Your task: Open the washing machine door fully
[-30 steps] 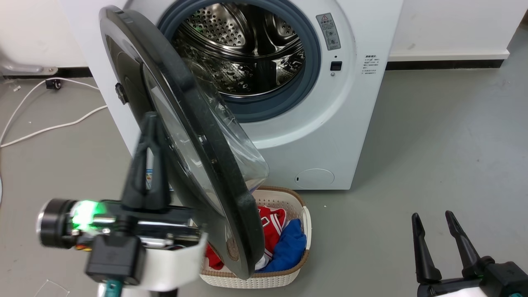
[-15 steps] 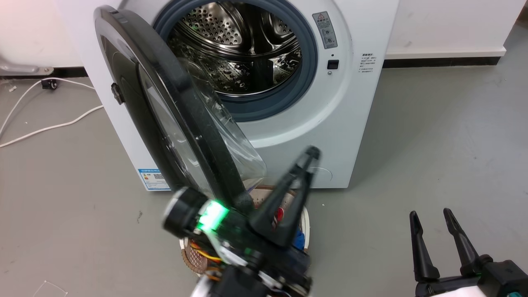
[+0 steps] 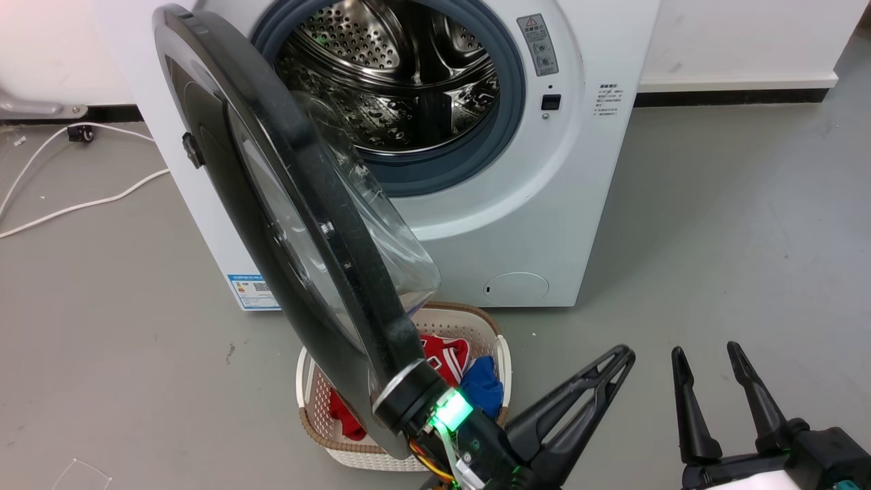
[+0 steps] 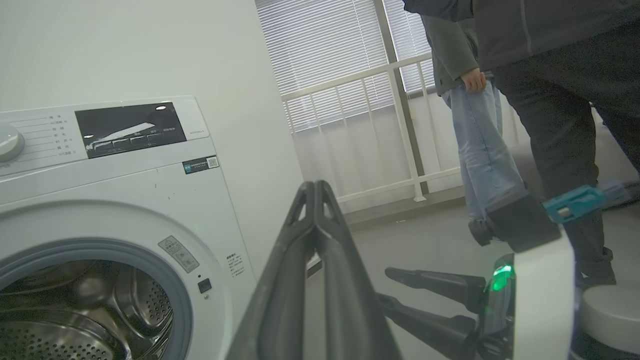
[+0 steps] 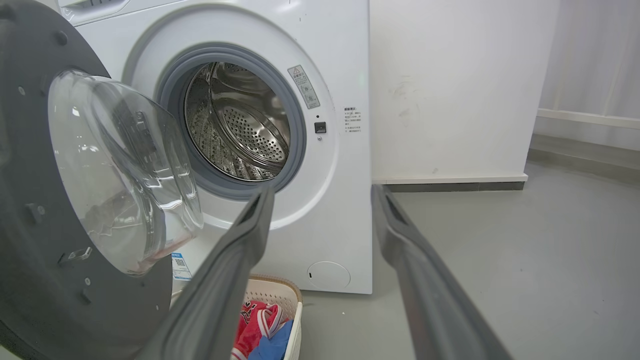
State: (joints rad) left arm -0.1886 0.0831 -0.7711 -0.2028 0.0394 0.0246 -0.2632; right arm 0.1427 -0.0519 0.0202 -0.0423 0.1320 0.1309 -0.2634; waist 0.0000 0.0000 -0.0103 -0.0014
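My left fingers (image 4: 335, 260) are pressed together, empty, near the washing machine door (image 3: 306, 204), probably for nudging rather than gripping. My right fingers (image 5: 410, 260) hang apart, spare. The door stands swung leftward off the washing machine (image 3: 544, 224), over the laundry basket (image 3: 505, 371).

**A:** How much of the laundry basket (image 3: 307, 388) can you make out?

**B:** Only part. Just left of the left end effector (image 3: 622, 356), the lower rim of the washing machine door (image 3: 299, 224) and that arm's wrist cover its middle. The clothes (image 3: 446, 357) show only in scraps.

**A:** And the washing machine (image 3: 544, 204) beyond the right end effector (image 3: 705, 348)?

**B:** The head view's upper edge cuts off its top. The print on its warning sticker (image 3: 537, 44) is too small to read.

**A:** Past the left end effector's tips?

**B:** A person in jeans (image 4: 482, 145) and another in dark trousers (image 4: 555, 125), both cut off by the top edge.
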